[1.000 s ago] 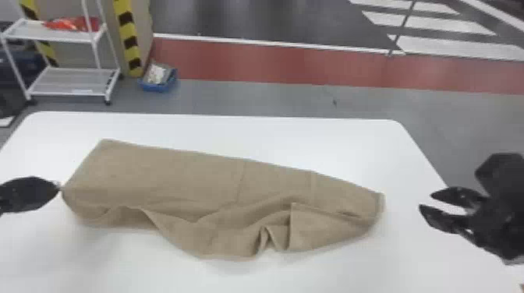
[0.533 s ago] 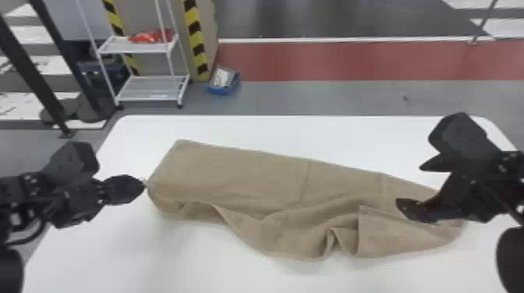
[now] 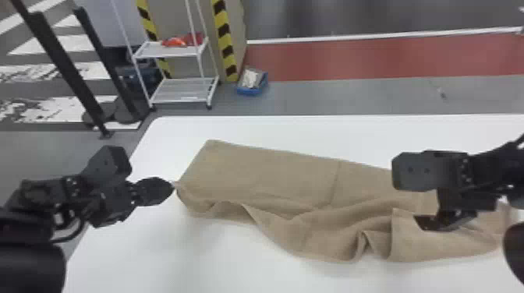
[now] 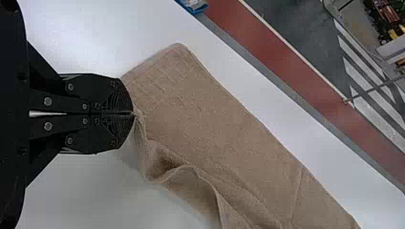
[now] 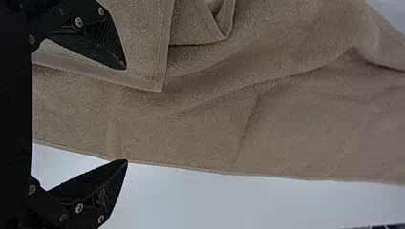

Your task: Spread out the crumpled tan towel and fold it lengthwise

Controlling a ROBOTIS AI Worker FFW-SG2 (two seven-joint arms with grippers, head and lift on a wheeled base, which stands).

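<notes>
A white two-tier rack (image 3: 202,52) is standing on the grey floor beyond the left end of the tan towel (image 3: 273,171), with a blue bin (image 3: 251,92) sitting on the floor just beside it. Farther beyond the towel, a red floor strip (image 3: 370,58) is running across the room. Under the towel, a white table (image 3: 163,257) is spreading out on all the sides that show.

The towel itself is lying long and sideways across the table, its far edge running fairly straight, its near side rumpling into waves and a small upright pleat toward the right.

The left arm is coming in low beside the towel's left end, its wrist stretching almost level and the left gripper (image 3: 171,187) pointing straight at the towel. Its fingers are pressing together, pinching the towel's left edge right at the tips.

The right arm is reaching in from the right edge of the head view, its wrist hanging above the towel's right part. The right gripper (image 3: 448,219) is gripping nothing: in its wrist view the fingers are standing wide apart, one over the towel near a folded-over corner, the other by the far edge. Whether either finger is touching the cloth, I can't tell.
</notes>
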